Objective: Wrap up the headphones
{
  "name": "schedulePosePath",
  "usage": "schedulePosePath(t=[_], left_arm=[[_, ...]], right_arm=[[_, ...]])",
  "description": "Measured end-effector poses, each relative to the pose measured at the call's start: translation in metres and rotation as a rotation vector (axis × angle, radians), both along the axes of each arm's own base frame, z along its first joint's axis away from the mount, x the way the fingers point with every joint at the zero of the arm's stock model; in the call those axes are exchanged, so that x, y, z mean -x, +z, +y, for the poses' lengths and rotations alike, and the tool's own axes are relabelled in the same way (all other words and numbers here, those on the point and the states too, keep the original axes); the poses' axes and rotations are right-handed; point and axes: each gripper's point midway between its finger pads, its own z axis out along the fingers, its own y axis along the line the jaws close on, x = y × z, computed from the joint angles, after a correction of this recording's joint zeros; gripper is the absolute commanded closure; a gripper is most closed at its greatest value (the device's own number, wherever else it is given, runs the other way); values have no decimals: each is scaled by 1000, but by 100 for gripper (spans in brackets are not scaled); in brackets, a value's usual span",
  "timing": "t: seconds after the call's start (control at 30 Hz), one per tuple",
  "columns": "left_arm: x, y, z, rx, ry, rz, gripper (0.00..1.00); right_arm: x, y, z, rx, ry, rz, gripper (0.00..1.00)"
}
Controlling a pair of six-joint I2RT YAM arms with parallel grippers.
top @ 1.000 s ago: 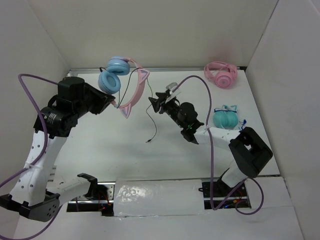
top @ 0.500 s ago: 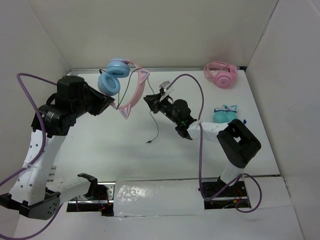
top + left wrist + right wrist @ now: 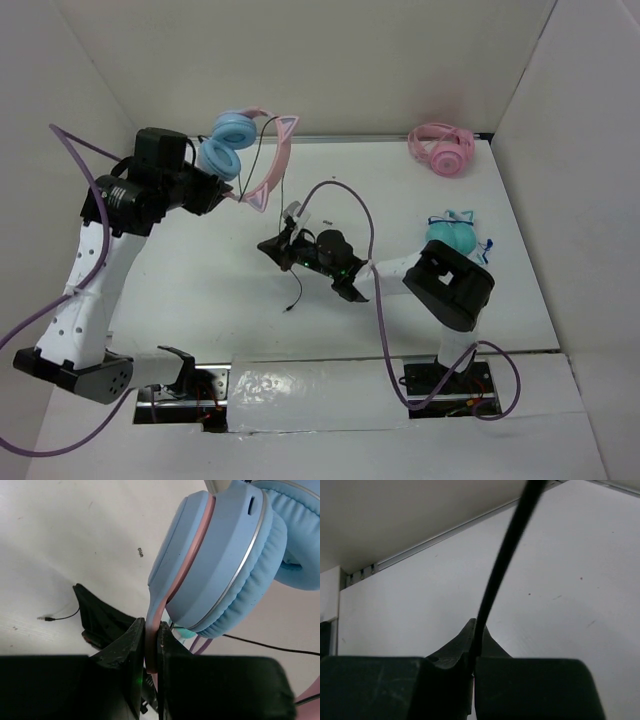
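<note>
white table [image 3: 200, 290] boxed in by white walls [image 3: 330, 60]. the left gripper [image 3: 151, 647] is clamped on the pink band of the blue cat-ear headphones [image 3: 228, 152], which sit just ahead of its fingers. the right gripper [image 3: 471, 666] is pinched together on the thin black cable [image 3: 507, 560], which rises straight from its tips.

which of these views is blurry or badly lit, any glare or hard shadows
top external: even light, sharp, only soft shadows, mild sheen on the glossy strip at the near edge; left wrist: the headphones are crisp, the left tool is nearly black; right wrist: the cable is close to the lens and soft-edged, the right tool underexposed.
</note>
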Motion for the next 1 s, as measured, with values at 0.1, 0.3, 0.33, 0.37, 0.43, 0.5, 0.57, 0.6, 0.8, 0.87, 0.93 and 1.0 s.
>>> schedulePosePath(t=[0.1,0.3,0.33,0.37,0.43,0.5,0.57,0.6,0.8,0.87,0.93,1.0], left_arm=[[-7,-9,2,-4,39,47,100],[-15,-47,8,-59,129,231,100],[-15,-56,9,-74,143,276,100],[-17,-63,9,-84,155,311,100],[-21,-79,8,-102,185,385,100],[-29,-91,6,-106,219,428,100],[-36,-102,5,-112,252,459,100],[-37,-107,5,-117,264,474,100],[-34,-122,5,-152,294,528,100],[-32,-123,5,-170,291,531,100],[-30,-125,3,-190,285,536,100],[-28,-129,1,-208,276,548,100]], right_arm=[[22,-2,13,7,58,7,100],[77,-20,41,69,132,54,100],[81,-25,43,90,128,66,100],[83,-29,44,112,121,78,99],[82,-39,42,166,90,116,98],[78,-46,36,212,46,153,95],[76,-51,28,254,1,182,94],[77,-53,24,277,-19,195,94],[98,-47,16,382,-61,220,96],[104,-42,15,409,-50,213,95],[111,-35,12,433,-28,193,95],[119,-24,8,451,2,164,97]])
